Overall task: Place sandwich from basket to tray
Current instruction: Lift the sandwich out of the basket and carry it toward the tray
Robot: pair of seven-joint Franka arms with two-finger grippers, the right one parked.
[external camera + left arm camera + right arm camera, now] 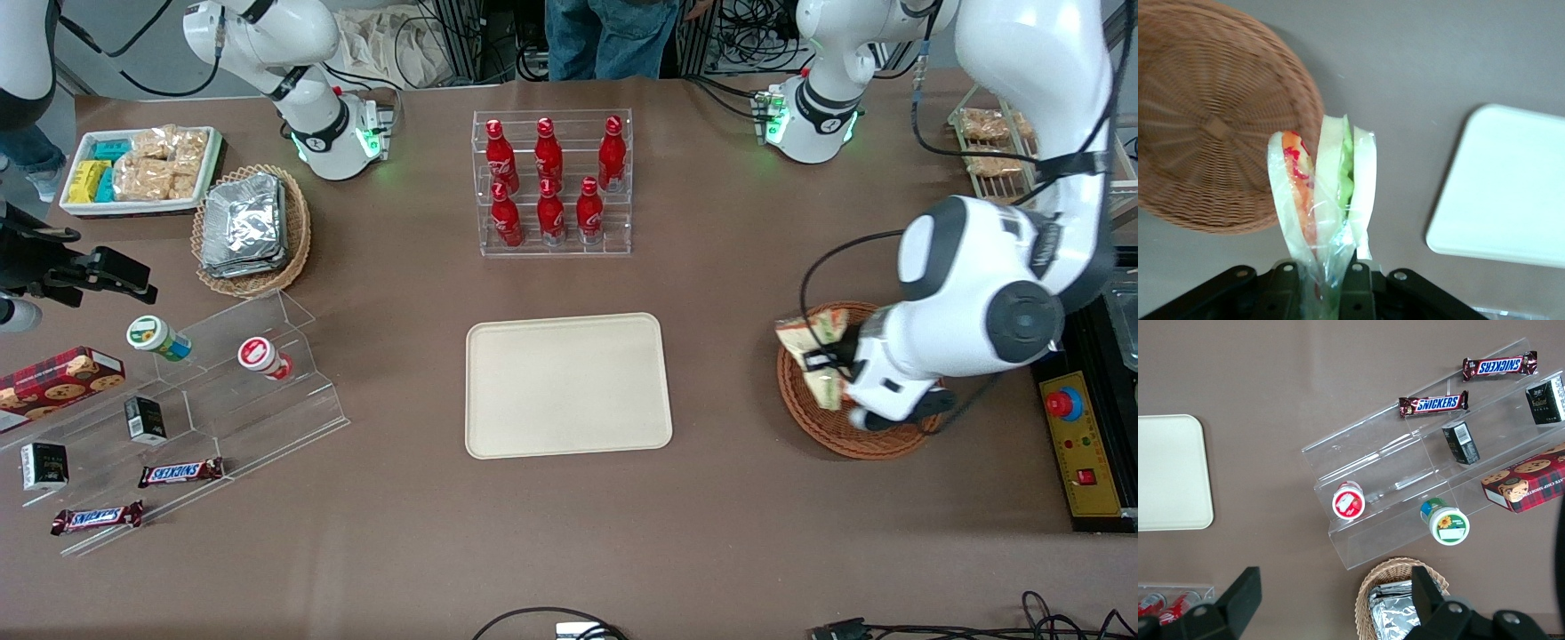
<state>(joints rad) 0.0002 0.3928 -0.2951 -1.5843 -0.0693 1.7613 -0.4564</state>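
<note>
Bright, even overhead light; soft shadows, overexposed tray (1505, 193) in wrist view.

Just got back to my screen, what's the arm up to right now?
The left arm's gripper is shut on the plastic-wrapped sandwich and holds it above the reddish-brown wicker basket, at the rim nearest the tray. The basket looks empty in the wrist view. The cream tray sits bare mid-table, so the sandwich is not yet placed.

Wrapped sandwich (1328, 193) (tool-held (1318, 283)) over basket (1205, 133) rim
</note>
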